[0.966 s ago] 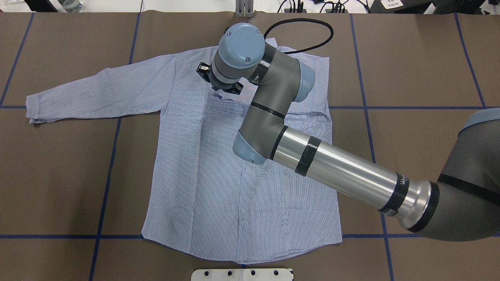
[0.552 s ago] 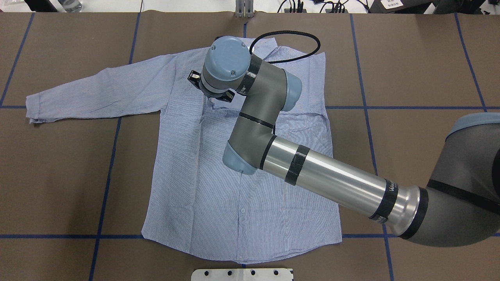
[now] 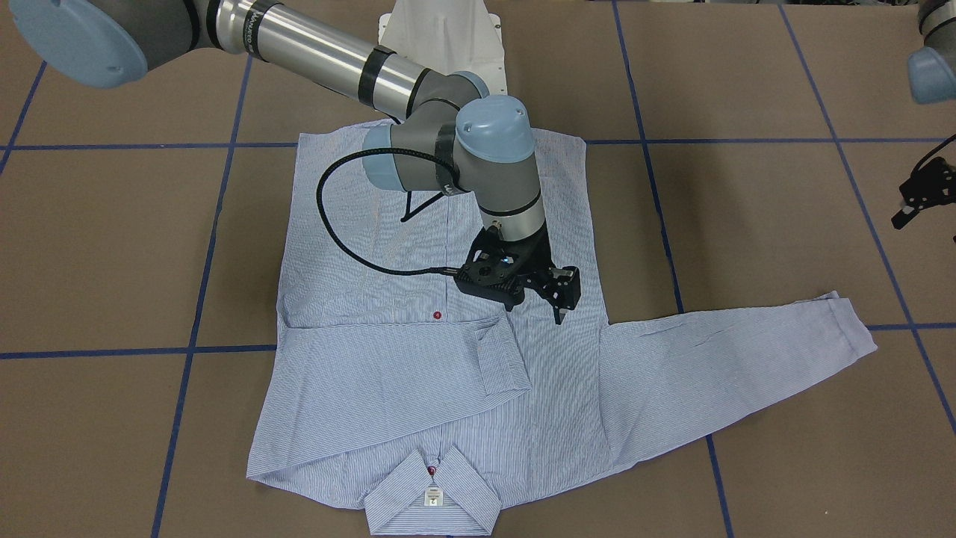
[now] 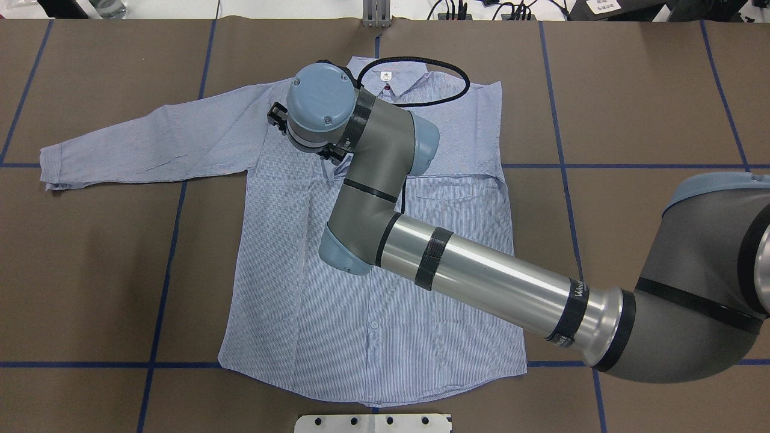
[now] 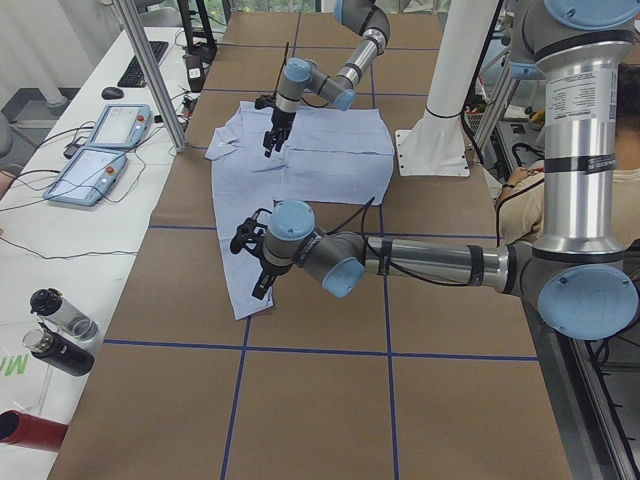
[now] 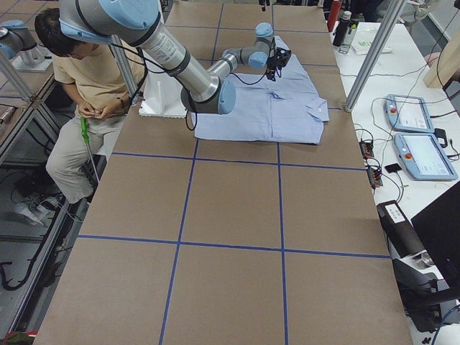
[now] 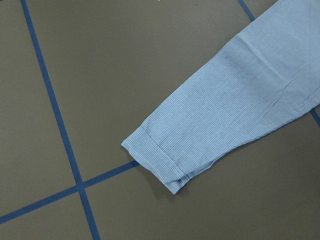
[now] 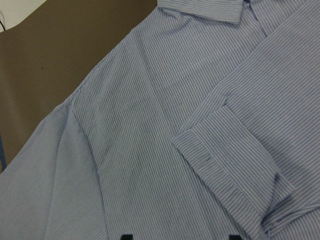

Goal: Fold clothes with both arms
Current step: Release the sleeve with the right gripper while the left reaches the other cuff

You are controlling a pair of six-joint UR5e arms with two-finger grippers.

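A white pedestal plate (image 4: pixel 373 423) sits at the table's robot-side edge. Just beyond it lies the hem of the light blue-and-white finely striped button-up shirt (image 4: pixel 301 288). The shirt is spread flat, front up, on the brown table (image 4: pixel 662 90), which is marked with blue tape lines (image 4: pixel 90 364).

The grey-and-silver right arm (image 4: pixel 481 276) reaches in from the robot's right and crosses the shirt's body. Farther on, one sleeve (image 3: pixel 396 373) is folded across the chest, and its cuff (image 8: pixel 225 155) ends near the button placket, by a red button (image 3: pixel 437 316). The black two-finger right gripper (image 3: pixel 560 299) hangs just above the cloth beside that cuff, towards the robot's left shoulder seam. Its fingertips (image 8: pixel 125 236) are spread apart, with nothing between them.

The other sleeve (image 4: pixel 150 141) stretches straight out to the robot's left, and its cuff (image 7: pixel 155 160) rests on a tape line. The grey-and-silver left arm (image 5: pixel 430 262) holds the black left gripper (image 5: pixel 256 275) above the table near that cuff, clear of the cloth. This claw is spread wide open.

Farthest out, the collar (image 4: pixel 391 72) with its small white neck label (image 3: pixel 432 497) lies towards the table's far edge.
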